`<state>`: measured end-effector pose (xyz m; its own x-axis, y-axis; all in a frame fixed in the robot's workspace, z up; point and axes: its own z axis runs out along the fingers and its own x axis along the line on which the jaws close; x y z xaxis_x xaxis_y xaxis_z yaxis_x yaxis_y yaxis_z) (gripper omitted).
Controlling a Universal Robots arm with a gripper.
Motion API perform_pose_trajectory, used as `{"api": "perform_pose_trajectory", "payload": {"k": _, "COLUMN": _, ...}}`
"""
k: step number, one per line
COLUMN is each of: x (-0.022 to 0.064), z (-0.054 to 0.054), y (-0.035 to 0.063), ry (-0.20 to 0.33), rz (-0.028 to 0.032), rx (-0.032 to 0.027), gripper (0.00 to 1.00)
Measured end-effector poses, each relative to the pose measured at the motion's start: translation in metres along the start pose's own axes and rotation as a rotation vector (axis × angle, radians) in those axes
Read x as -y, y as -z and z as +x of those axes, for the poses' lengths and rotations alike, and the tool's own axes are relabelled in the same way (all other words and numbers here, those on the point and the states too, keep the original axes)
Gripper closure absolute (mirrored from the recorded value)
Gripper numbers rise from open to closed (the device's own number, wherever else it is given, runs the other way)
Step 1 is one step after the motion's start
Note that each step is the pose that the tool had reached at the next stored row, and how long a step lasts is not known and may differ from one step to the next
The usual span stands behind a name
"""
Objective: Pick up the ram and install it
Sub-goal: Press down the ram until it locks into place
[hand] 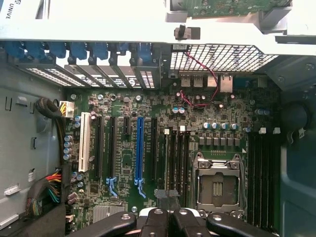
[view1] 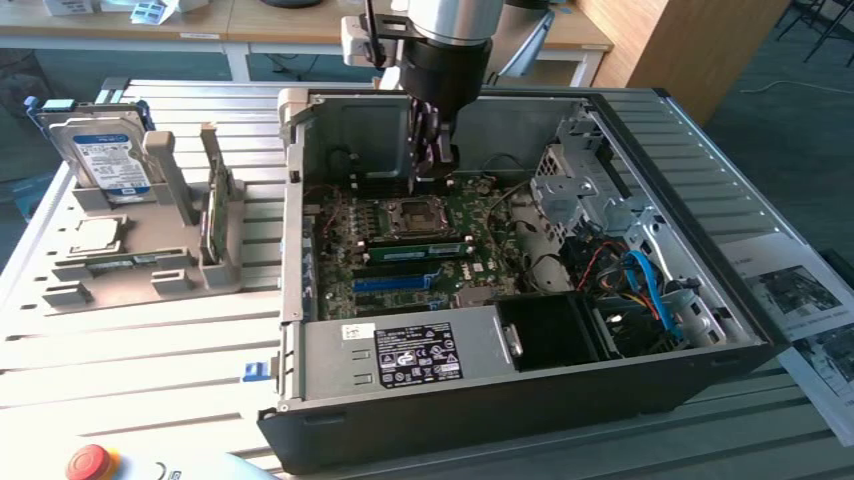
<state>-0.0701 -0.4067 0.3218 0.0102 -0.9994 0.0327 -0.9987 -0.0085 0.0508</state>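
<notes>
Black claw pinched shut above motherboard, chassis walls close around.

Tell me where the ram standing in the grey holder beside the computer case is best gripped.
Probably the ram's upper long edge, coming from straight above, fingers across its thin faces: it stands on edge in the grey holder, whose slot hides its lower edge.

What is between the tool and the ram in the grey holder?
The case's side wall. The shut tool hangs inside the case over the motherboard; the ram stands outside, toward the exterior view's left.
</notes>
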Motion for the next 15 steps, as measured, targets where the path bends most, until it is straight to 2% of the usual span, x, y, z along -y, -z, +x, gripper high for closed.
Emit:
{"api": "perform_pose_trajectory", "payload": {"k": 4, "x": 0.0011, "z": 0.0, "y": 0.0, "ry": 0.0, "rz": 0.0, "rx": -0.0001, "gripper": 0.89}}
{"api": "perform_pose_trajectory", "payload": {"k": 15, "x": 0.0157, "z": 0.002, "y": 0.0007, "ry": 0.0, "rz": 0.0, "rx": 0.0001, "gripper": 0.89}}
